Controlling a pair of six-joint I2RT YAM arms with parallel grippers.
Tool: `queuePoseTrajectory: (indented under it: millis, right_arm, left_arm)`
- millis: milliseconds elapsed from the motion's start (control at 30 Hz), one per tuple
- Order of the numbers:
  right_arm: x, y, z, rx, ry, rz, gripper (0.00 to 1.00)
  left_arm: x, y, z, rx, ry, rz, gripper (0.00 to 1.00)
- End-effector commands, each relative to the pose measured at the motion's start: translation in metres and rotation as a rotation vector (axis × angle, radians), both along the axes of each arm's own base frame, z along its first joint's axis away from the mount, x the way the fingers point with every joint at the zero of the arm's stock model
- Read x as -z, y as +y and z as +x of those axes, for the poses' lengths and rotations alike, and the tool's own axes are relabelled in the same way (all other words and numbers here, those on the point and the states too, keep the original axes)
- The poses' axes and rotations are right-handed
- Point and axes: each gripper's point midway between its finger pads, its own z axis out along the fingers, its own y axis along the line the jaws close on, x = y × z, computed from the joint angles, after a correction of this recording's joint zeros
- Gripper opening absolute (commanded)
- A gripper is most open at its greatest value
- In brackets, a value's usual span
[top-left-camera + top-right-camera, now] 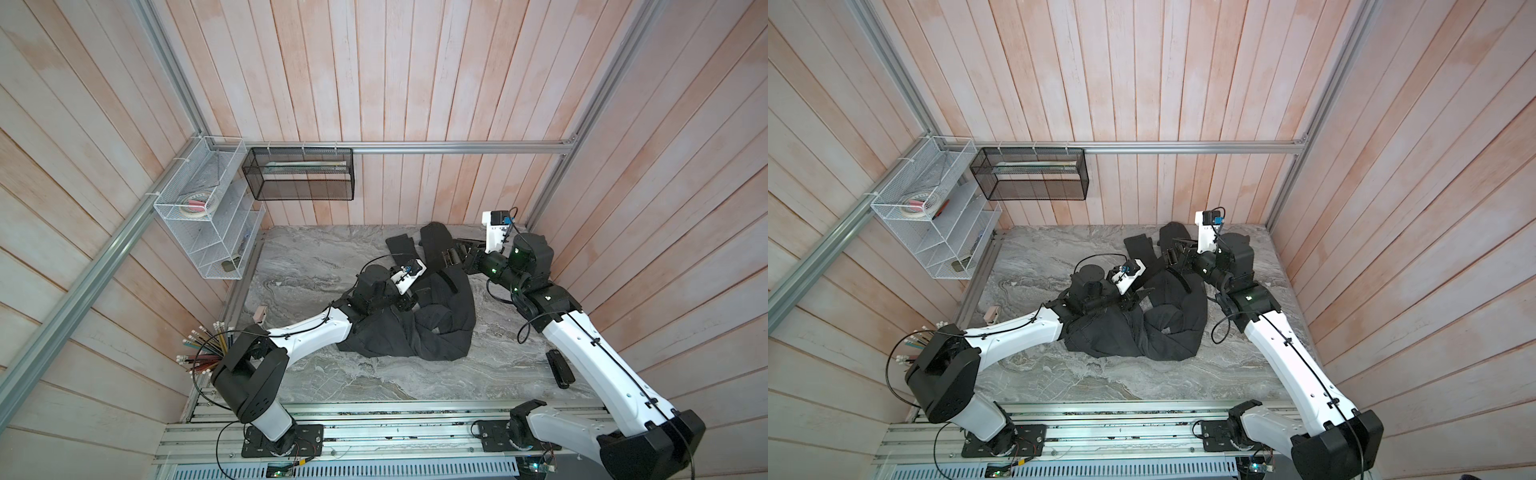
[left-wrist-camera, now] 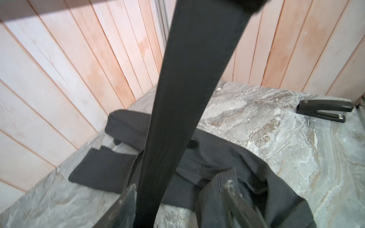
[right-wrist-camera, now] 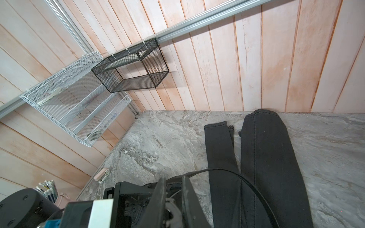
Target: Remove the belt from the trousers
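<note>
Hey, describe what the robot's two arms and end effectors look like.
Both the left arm and right arm have glossy white link shells, black joints and bases, and thin black cables clipped along them. Small green lights glow on the right arm's joints. The left end effector and right end effector have dark, scuffed, tapered fingers.

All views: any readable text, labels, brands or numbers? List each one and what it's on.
No text can be read in any view.
stapler: small pale mark near one end, too blurred to read.
white sticker on the right arm: too small to read in both top views.
</note>
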Motion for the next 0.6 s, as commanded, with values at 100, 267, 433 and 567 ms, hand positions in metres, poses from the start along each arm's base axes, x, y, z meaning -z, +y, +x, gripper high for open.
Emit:
queuePoseTrajectory:
  millis: [100,267,433,567]
  right_arm:
    - [-0.014,0.013,0.001,-0.036,-0.034,0.092,0.0]
    - [-0.016,0.021,0.0,-0.059,-0.028,0.125,0.0]
    - [-0.014,0.016,0.004,-0.014,-0.01,0.163,0.0]
    - [-0.011,0.009,0.004,0.023,-0.015,0.188,0.11]
  left_arm:
    - [-0.053,-0.027,-0.003,0.08,-0.164,-0.064,0.71]
    - [-0.064,-0.037,0.014,0.035,-0.152,-0.104,0.69]
    - [-0.069,-0.038,0.029,-0.025,-0.109,-0.112,0.29]
    - [-0.072,-0.034,0.022,-0.021,-0.111,-0.132,0.01]
